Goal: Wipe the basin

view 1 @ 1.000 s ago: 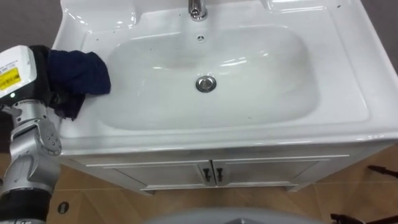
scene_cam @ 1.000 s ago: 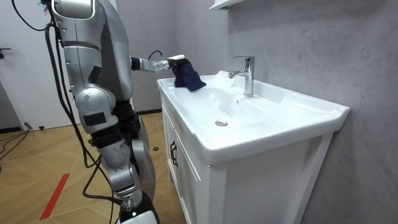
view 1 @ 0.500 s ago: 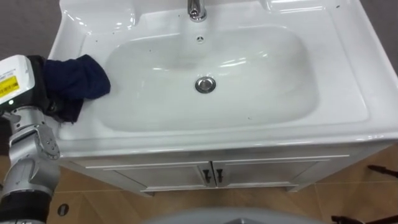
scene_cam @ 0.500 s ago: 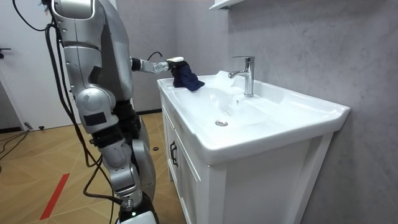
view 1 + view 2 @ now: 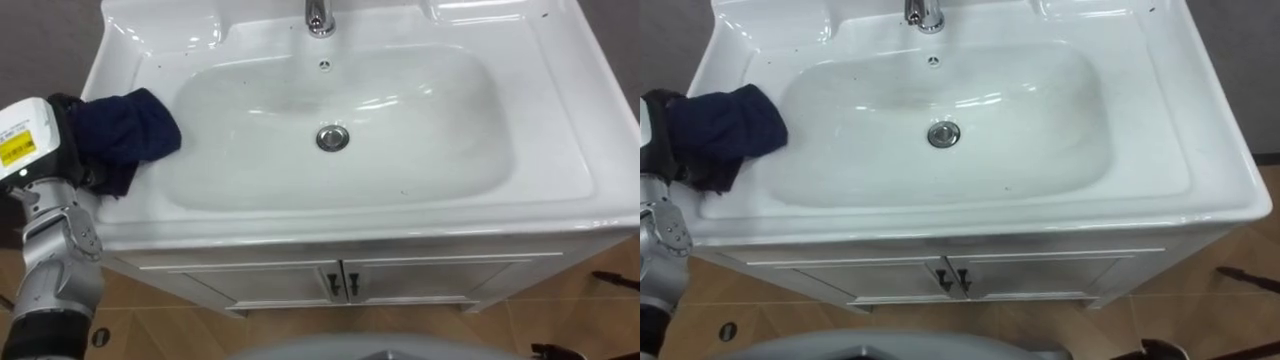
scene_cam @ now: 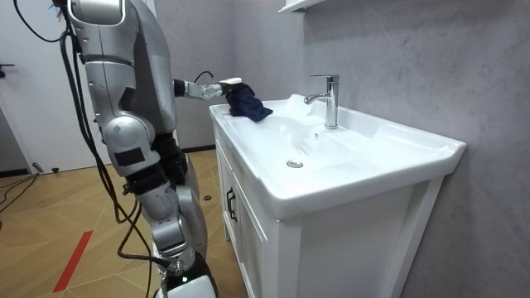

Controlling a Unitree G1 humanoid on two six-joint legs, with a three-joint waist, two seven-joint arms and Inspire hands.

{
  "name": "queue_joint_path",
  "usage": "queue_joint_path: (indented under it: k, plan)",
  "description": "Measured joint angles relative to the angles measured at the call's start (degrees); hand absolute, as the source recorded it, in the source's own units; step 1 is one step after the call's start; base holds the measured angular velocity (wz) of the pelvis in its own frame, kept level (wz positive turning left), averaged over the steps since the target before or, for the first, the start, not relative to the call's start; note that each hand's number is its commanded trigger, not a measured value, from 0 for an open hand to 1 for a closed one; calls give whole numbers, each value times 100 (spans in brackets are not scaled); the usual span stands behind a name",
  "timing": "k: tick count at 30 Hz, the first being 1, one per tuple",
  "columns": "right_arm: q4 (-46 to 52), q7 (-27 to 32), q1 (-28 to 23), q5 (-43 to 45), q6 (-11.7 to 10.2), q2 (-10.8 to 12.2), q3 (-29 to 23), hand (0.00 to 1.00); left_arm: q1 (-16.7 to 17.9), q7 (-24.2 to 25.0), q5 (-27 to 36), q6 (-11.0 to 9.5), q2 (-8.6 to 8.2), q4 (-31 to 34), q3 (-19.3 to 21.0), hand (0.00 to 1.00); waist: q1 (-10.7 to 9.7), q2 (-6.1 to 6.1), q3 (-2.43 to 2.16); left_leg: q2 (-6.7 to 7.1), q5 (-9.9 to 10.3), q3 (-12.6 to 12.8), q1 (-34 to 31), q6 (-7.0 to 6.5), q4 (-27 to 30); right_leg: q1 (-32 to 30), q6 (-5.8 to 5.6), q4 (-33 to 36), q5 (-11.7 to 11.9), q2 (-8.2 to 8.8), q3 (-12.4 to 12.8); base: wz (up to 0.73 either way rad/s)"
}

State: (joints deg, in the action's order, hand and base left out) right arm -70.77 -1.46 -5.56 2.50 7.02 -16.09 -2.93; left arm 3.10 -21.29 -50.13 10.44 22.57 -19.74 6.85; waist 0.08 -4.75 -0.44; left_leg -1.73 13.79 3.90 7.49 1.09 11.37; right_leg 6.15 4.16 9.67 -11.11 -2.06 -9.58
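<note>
One white basin (image 5: 560, 120) carries one tap (image 5: 318, 15) and one drain (image 5: 332, 138), above two cabinet doors (image 5: 250, 280). The robot stands before it. One dark blue cloth (image 5: 125, 130) lies on the left rim, draped over the left hand (image 5: 50, 140), whose grip cannot be told.

One white basin (image 5: 560, 150) is sitting here, carrying one tap (image 5: 319, 15) and one drain (image 5: 332, 138). One dark blue cloth (image 5: 125, 128) is lying on its rim. Below, two cabinet doors (image 5: 240, 282) are showing, each bearing one handle (image 5: 331, 284).
</note>
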Motion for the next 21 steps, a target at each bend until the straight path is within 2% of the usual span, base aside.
queue_joint_path:
  k: [10, 13, 21]
  plan:
    - [187, 2, -13, -13, -67, 17, 0, 0, -2, -59, 9, -25, 0, 335, 85, 0, 11, 8, -2, 7, 0, -44, 1, 0, 28, 28, -2, 0, -2, 13, -16, 2]
    - [194, 1, -29, -16, -70, 17, -13, 0, -1, -59, 112, -23, -10, 616, 89, 0, -11, 13, 4, 10, 0, -73, -4, 0, 27, 31, -4, -4, -4, 13, -19, 1]
    - [187, 4, -35, -129, -140, 30, -73, 0, -1, -197, 229, -153, -10, 943, 113, 0, -138, -67, 25, 27, 0, -83, -2, -1, 16, 40, -19, -17, -12, 16, -5, 0]
